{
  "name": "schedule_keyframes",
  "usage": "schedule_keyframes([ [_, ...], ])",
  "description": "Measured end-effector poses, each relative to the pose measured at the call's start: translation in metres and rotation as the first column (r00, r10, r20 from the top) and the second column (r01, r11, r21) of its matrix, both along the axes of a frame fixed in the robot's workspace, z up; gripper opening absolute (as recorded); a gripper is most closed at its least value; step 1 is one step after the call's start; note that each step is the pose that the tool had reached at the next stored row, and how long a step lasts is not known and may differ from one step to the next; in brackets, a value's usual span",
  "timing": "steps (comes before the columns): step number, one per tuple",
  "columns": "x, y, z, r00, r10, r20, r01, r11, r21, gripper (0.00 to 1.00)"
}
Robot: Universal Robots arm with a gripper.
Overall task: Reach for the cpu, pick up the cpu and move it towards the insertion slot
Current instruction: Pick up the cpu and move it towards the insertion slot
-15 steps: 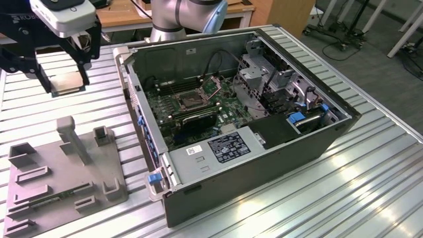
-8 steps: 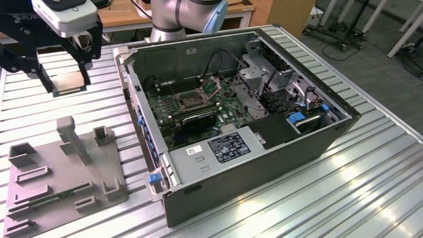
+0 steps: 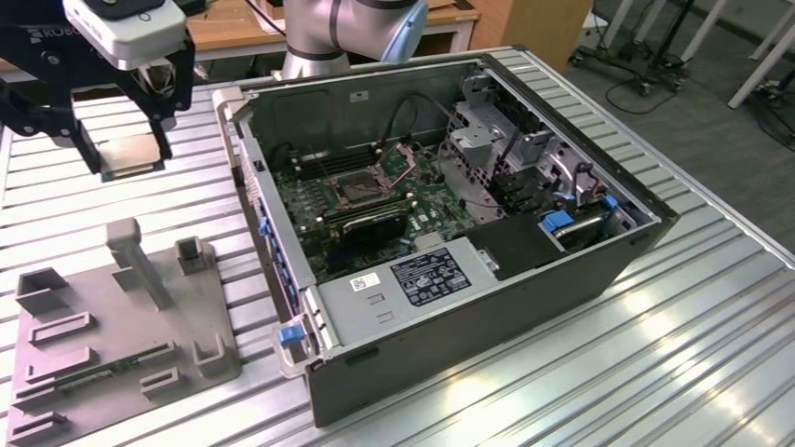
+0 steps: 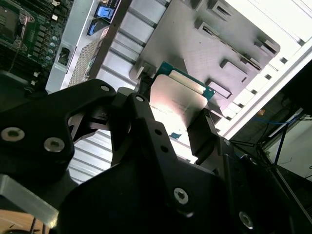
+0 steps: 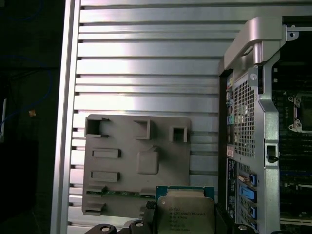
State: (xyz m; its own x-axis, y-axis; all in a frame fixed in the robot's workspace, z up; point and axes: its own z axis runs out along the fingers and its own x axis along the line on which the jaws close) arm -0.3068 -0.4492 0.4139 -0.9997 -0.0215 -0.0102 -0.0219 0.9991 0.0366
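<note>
1. cpu point(image 3: 132, 155) first, in the exterior view. It hangs in the air outside the computer case point(image 3: 372, 312), beyond the case wall on the exterior view's left and above the slatted table point(image 3: 621, 363). The gripper point(image 3: 127, 149) is clamped on it, a dark finger against each of two opposite edges. The grey fixture plate point(image 3: 125, 317) lies on the table beside the case, lower in the picture than the chip. The insertion slot point(image 3: 352, 191) sits inside the case on the green board, well apart from the chip and with nothing in it.

2. Second wrist view. The cpu point(image 4: 175, 105) is pinched between the black fingers of the gripper point(image 4: 173, 122), its silvery face showing with a green border past the tips. Below it are the fixture plate point(image 4: 195, 48) and the table slats. The computer case point(image 4: 73, 53) stands off to one side, so the chip is not over the case.

3. First wrist view. The cpu point(image 5: 184, 214) sits in the gripper point(image 5: 183, 228) over the edge of the fixture plate point(image 5: 117, 136). The square seat point(image 5: 147, 162) in the plate's middle is bare. The computer case point(image 5: 253, 97) is just beside the chip, and the insertion slot point(image 5: 303, 113) lies within it, beyond the case wall.

4. Progress, as a judgement. Reaching and picking up look done, since the chip is lifted clear and firmly held. The carry towards the slot looks barely begun, because the case wall and part of the board lie between chip and socket.
</note>
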Motion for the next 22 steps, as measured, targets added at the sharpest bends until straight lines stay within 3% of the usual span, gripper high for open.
schedule_keyframes([
  [22, 0.0050, 0.0000, 0.0000, 1.0000, 0.000, 0.0000, 0.000, 1.0000, 0.0000, 0.55],
])
